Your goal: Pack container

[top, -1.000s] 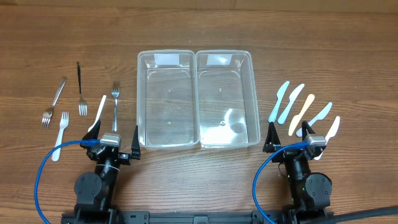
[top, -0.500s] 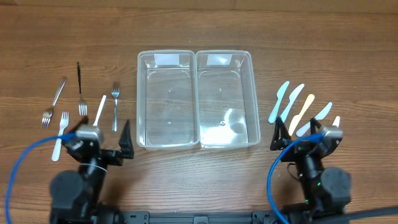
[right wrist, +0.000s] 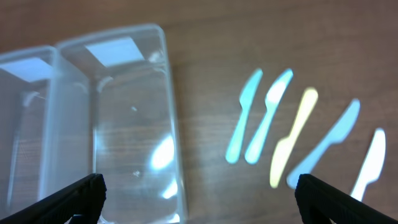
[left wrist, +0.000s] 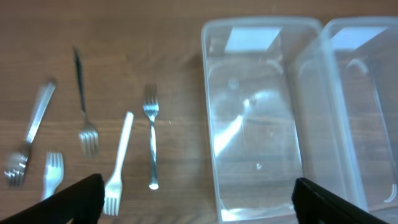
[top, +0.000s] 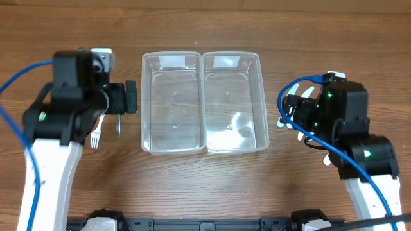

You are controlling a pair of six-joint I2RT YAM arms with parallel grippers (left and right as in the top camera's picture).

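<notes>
Approach is the step in hand: nothing is packed yet. The left container (top: 172, 109) and the right container (top: 232, 106), both clear plastic and empty, stand touching side by side in the middle of the wooden table (top: 205, 186). The left gripper (left wrist: 196, 200) hangs spread wide with nothing in it. Below it a metal fork (left wrist: 151, 134) lies nearest the left container's wall, with a white plastic fork (left wrist: 118, 165) beside that and a dark-handled fork (left wrist: 82, 99) further out. The right gripper (right wrist: 199, 194) is likewise wide apart and empty. It hangs over a fanned row in which a light blue knife (right wrist: 244, 118) lies closest to the right container and a yellow knife (right wrist: 292, 137) sits further right. Judging from this, the left arm next has to shift the left container to the left, while the right arm stays raised. The utensils lie flat and close together, so the jaws must later reach the wood without nudging a neighbour.
</notes>
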